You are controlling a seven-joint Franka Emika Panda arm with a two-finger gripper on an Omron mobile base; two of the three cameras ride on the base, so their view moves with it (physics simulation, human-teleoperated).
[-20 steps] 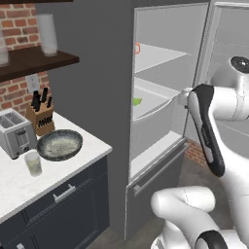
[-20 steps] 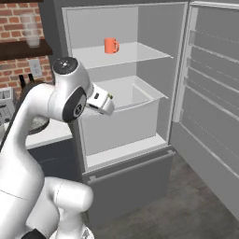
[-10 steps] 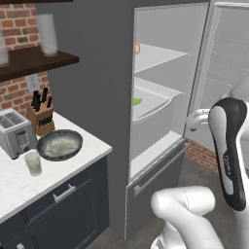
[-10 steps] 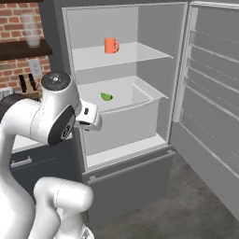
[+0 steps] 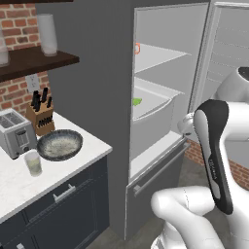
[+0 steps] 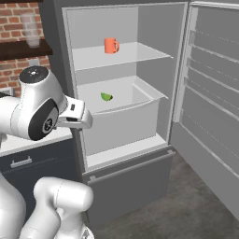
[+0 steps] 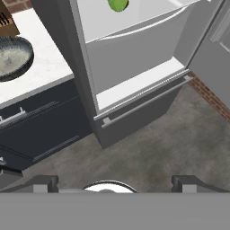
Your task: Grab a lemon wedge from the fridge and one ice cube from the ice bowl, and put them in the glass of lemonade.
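Standing wide apart at the bottom of the hand view, the two dark fingertips of the gripper hold nothing; grey floor lies between and just beyond them. Ahead of the fingers is the open fridge, its lower drawer front and pale bar handle nearest, then the white bin above it. The lemon wedge sits far ahead of the fingers, toward the front-middle of that bin's shelf (cut off by the top edge of the hand view). It is well apart from the gripper.

From the right base camera the lemon wedge lies on the middle shelf behind the bin's front wall, and an orange mug stands on the shelf above it.

Off to the left of the fingers, across the white counter, rests the dark ice bowl with its speckled whitish contents. In the left base view the ice bowl sits just beside a silver toaster, with the glass of lemonade close in front of both and a knife block behind.
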